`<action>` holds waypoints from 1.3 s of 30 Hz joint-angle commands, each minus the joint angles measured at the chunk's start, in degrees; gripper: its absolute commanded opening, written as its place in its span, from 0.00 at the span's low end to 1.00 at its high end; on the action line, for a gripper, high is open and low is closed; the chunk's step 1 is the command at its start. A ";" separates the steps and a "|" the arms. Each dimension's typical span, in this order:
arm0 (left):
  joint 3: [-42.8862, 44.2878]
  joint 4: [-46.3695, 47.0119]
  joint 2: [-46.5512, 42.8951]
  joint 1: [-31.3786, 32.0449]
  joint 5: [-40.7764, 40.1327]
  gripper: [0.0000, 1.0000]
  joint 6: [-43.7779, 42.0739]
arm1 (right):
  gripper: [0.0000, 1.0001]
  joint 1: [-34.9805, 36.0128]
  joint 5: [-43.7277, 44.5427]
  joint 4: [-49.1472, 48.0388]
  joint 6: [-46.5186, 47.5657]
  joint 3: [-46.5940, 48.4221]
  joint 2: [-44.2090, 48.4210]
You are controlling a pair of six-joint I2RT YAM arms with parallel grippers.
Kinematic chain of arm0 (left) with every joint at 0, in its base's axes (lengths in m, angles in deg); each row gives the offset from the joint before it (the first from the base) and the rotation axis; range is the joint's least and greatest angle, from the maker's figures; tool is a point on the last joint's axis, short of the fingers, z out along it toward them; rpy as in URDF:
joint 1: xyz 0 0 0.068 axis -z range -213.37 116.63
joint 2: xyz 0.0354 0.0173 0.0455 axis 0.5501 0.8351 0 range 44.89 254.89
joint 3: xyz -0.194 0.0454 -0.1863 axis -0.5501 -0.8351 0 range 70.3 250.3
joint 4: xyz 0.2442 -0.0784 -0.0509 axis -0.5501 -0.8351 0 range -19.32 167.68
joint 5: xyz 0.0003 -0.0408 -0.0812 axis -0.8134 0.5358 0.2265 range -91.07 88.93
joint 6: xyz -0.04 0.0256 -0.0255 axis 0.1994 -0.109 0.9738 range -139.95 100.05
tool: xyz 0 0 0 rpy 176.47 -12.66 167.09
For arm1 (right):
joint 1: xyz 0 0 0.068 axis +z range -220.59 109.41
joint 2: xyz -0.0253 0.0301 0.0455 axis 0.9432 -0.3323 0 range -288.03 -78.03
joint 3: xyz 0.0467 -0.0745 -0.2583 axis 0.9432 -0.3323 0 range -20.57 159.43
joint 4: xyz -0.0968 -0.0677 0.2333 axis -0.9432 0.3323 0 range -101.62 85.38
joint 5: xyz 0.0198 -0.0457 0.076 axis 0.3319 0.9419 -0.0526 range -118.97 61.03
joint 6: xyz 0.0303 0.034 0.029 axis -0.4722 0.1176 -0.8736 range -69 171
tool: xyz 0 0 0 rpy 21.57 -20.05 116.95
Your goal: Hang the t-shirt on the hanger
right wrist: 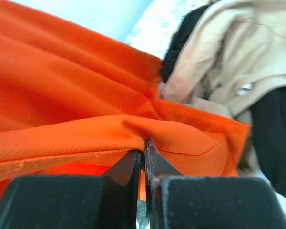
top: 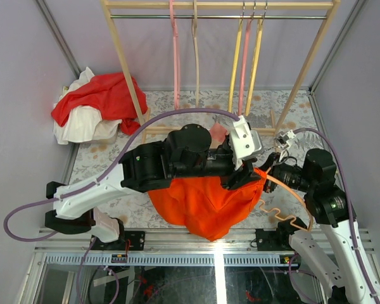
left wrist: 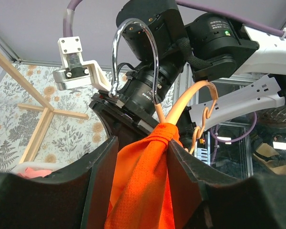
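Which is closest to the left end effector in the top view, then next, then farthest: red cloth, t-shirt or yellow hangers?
1. t-shirt, gripped by the left end effector.
2. yellow hangers, on the rail behind.
3. red cloth, in the back left corner.

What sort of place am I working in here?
Likely a walled robot test cell staged as a laundry corner: a wooden clothes rack hung with hangers, a heap of red and white clothes on the floral tabletop, plain panel walls on three sides.
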 commanded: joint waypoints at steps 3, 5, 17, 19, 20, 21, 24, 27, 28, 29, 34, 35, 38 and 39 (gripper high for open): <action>-1.02 9.36 -5.82 0.33 -4.54 0.00 1.64 | 0.00 -0.10 17.04 12.00 7.24 3.67 0.51; -2.75 8.32 -8.39 0.35 -6.42 0.00 1.39 | 0.00 -0.10 17.41 12.49 6.94 3.97 1.54; -10.94 5.58 -20.00 0.13 -17.04 0.00 0.66 | 0.00 -0.09 16.94 19.14 7.13 10.20 4.50; -12.24 6.39 -20.92 0.17 -18.22 0.00 0.52 | 0.00 -0.09 16.32 19.14 6.91 9.87 4.77; -13.02 6.65 -21.10 0.17 -18.82 0.00 0.59 | 0.00 -0.09 16.15 18.56 6.50 9.19 4.86; -13.66 6.62 -21.03 0.17 -19.65 0.00 0.73 | 0.00 -0.04 15.65 17.69 6.06 8.20 4.80; -15.84 5.33 -19.63 0.11 -22.06 0.00 1.76 | 0.00 -0.10 15.16 15.20 5.22 4.51 4.12; -21.98 5.72 -19.90 0.13 -23.21 0.00 4.81 | 0.00 -0.07 14.74 12.15 4.65 1.84 3.07; -23.88 5.73 -19.95 0.12 -23.25 0.00 5.97 | 0.00 -0.10 14.71 11.63 4.74 1.23 2.35; -25.30 5.69 -19.81 0.17 -23.17 0.00 7.16 | 0.00 -0.10 15.08 11.21 4.98 0.66 1.66; -30.29 3.01 -18.27 2.94 -25.92 0.14 12.20 | 0.00 -0.10 15.00 10.06 5.22 -0.61 0.52; -31.44 2.67 -17.98 3.94 -27.21 0.18 13.08 | 0.00 -0.06 15.13 10.05 5.16 -0.54 0.75; -34.43 2.43 -17.03 7.48 -29.20 0.30 16.48 | 0.00 -0.10 15.37 10.14 5.15 -0.37 0.82; -35.22 2.17 -16.53 9.44 -30.83 0.34 17.45 | 0.00 -0.04 15.37 10.09 5.19 -0.26 0.64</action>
